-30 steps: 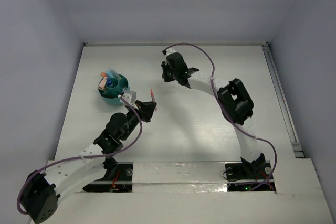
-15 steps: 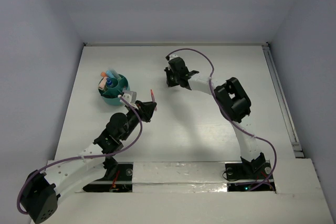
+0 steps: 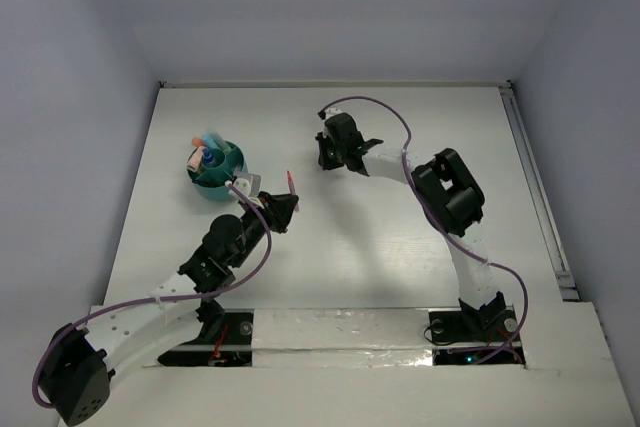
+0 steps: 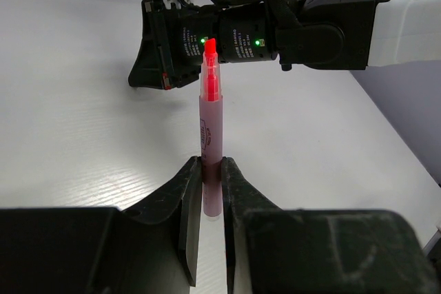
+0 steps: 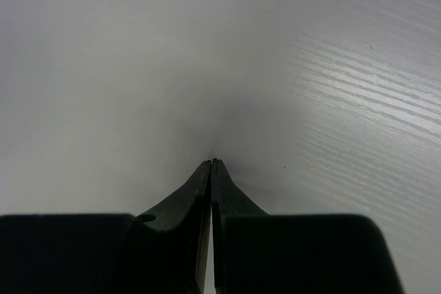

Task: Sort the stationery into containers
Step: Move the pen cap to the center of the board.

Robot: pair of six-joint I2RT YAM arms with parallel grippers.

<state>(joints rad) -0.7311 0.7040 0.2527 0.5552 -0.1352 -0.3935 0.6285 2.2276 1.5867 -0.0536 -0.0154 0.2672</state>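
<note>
A pink marker (image 4: 211, 142) with a bright red tip stands between the fingers of my left gripper (image 4: 211, 170), which is shut on its lower end. From above, that marker (image 3: 290, 183) pokes out beyond the left gripper (image 3: 283, 203), to the right of the round teal pot (image 3: 218, 166). The pot holds several pens, among them a blue-capped tube and an orange one. My right gripper (image 5: 211, 163) is shut with nothing in it, tips just above bare table. In the top view the right gripper (image 3: 328, 152) points down at the far middle of the table.
The right arm's black wrist (image 4: 262, 32) fills the far part of the left wrist view, just behind the marker's tip. A metal rail (image 3: 535, 187) runs along the table's right edge. White walls close in the table on three sides.
The right wrist has drawn back a little toward the near side and the right. The left arm and the pink marker have stayed put.
</note>
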